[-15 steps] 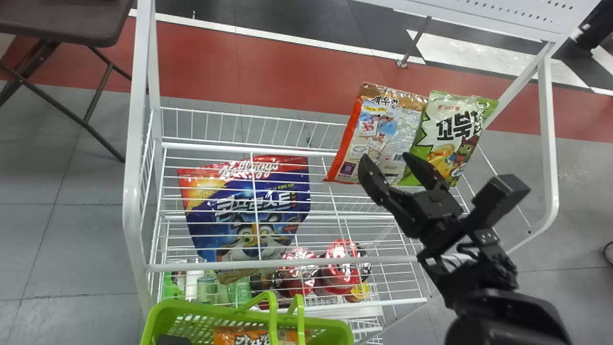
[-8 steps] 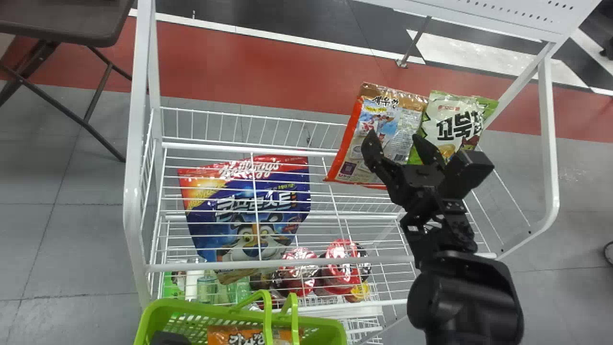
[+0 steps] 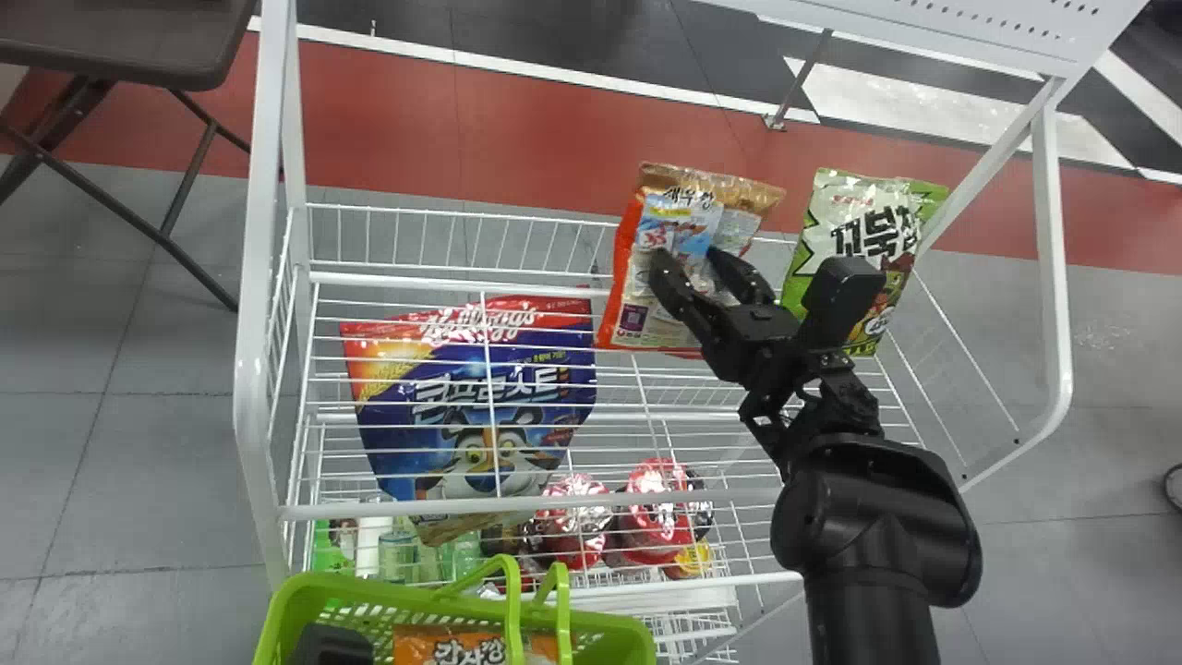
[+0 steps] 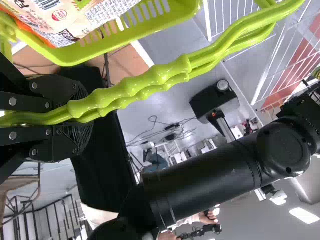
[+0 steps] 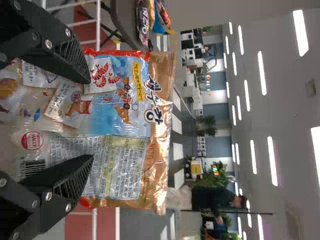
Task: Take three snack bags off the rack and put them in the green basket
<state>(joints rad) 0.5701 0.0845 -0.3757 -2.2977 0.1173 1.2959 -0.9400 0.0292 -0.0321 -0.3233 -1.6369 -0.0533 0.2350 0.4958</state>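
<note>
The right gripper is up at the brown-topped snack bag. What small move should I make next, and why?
I'd probably ease the right gripper shut on the brown-topped snack bag. Its fingers stand apart, both overlapping the bag's printed face, with creased wrapping between them. The left gripper holds the green basket handles, so the right one looks free to try the grasp.

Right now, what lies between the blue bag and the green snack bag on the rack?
The brown-topped snack bag, with the right tool in front of it; the head view shows this.

Green basket [image 3: 369,594], white rack [image 3: 252,369], red-edged snack bag [image 3: 635,319]
</note>
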